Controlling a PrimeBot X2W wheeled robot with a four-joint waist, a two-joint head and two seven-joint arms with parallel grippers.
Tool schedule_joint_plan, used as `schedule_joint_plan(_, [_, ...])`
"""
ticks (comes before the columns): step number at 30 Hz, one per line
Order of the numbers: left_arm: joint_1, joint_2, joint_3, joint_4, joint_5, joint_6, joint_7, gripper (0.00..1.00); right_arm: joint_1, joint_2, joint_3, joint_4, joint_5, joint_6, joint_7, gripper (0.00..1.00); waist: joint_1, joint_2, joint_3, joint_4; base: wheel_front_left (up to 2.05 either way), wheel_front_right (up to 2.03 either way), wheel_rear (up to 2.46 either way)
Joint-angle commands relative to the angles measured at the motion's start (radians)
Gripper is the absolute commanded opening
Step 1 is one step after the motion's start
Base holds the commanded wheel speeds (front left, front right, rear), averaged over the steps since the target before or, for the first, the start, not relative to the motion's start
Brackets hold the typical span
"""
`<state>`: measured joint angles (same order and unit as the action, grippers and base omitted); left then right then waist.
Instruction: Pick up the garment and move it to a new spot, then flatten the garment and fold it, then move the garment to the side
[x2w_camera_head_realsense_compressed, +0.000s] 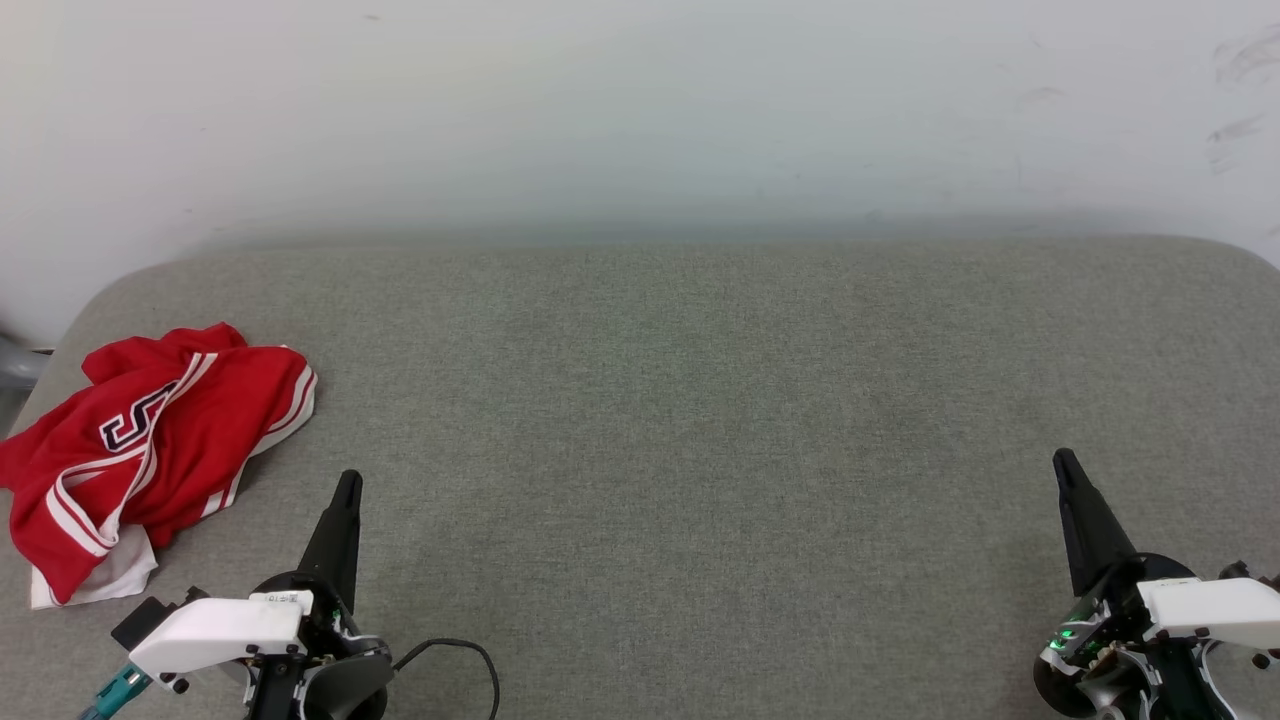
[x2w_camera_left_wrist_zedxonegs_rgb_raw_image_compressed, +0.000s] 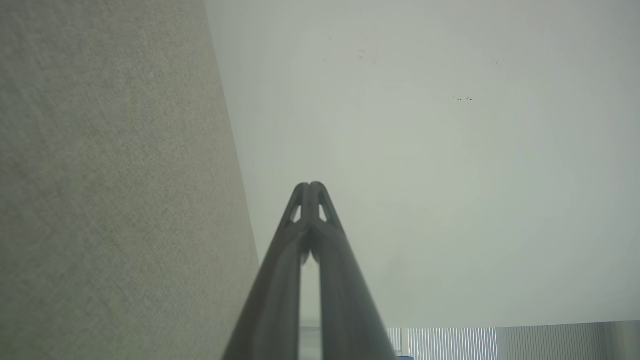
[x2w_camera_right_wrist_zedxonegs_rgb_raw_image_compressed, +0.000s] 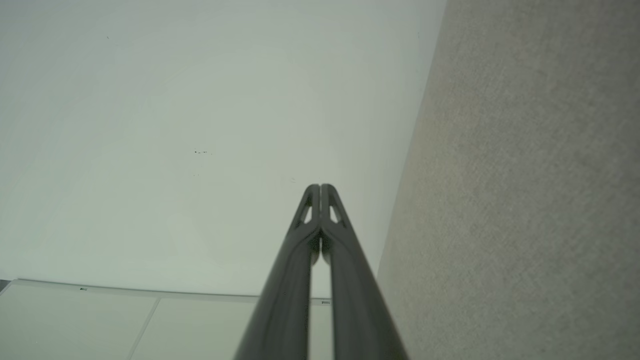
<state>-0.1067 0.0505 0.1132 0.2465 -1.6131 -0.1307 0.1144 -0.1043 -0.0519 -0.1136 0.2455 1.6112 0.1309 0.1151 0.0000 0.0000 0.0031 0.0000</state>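
Observation:
The garment (x2w_camera_head_realsense_compressed: 150, 440), a red shirt with white striped trim and part of a black letter showing, lies crumpled at the left edge of the grey padded surface (x2w_camera_head_realsense_compressed: 700, 420). My left gripper (x2w_camera_head_realsense_compressed: 348, 482) is shut, empty, just right of the garment and a little nearer to me. At the lower right my right gripper (x2w_camera_head_realsense_compressed: 1063, 460) is also shut and holds nothing, far from the garment. In the left wrist view the left gripper (x2w_camera_left_wrist_zedxonegs_rgb_raw_image_compressed: 310, 186) has its tips pressed together against a pale wall. The right gripper (x2w_camera_right_wrist_zedxonegs_rgb_raw_image_compressed: 320, 187) looks the same in the right wrist view.
A white wall (x2w_camera_head_realsense_compressed: 640, 110) rises behind the padded surface. A black cable (x2w_camera_head_realsense_compressed: 460, 655) loops beside my left wrist. The surface's rounded left corner (x2w_camera_head_realsense_compressed: 110, 290) is close behind the garment. A grey pipe end (x2w_camera_head_realsense_compressed: 15, 365) shows past that left edge.

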Motion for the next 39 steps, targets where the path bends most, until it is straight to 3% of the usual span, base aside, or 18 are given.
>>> schedule_joint_plan(1, [-0.007,-0.001,0.002,-0.002,0.003,-0.002,0.001,0.00,-0.014,0.005,0.001,0.000,0.002,0.000,-0.001,0.00,0.0000,0.0000,0.000,0.000,0.00,0.00,0.00])
schedule_joint_plan(28, [-0.007,-0.001,0.002,-0.002,0.003,-0.002,0.001,0.00,-0.014,0.005,0.001,0.000,0.002,0.000,-0.001,0.00,0.0000,0.0000,0.000,0.000,0.00,0.00,0.00])
schedule_joint_plan(29, [0.000,0.000,0.000,0.000,0.000,0.000,0.000,1.00,0.000,0.000,0.000,0.000,0.000,0.000,0.000,1.00,0.0000,0.0000,0.000,0.000,0.00,0.00,0.00])
schedule_joint_plan(39, [0.027,-0.003,-0.010,0.015,0.028,0.000,-0.034,1.00,0.039,0.000,-0.003,0.015,-0.041,0.000,-0.034,1.00,0.0000,0.0000,0.001,0.000,0.00,0.00,0.00])
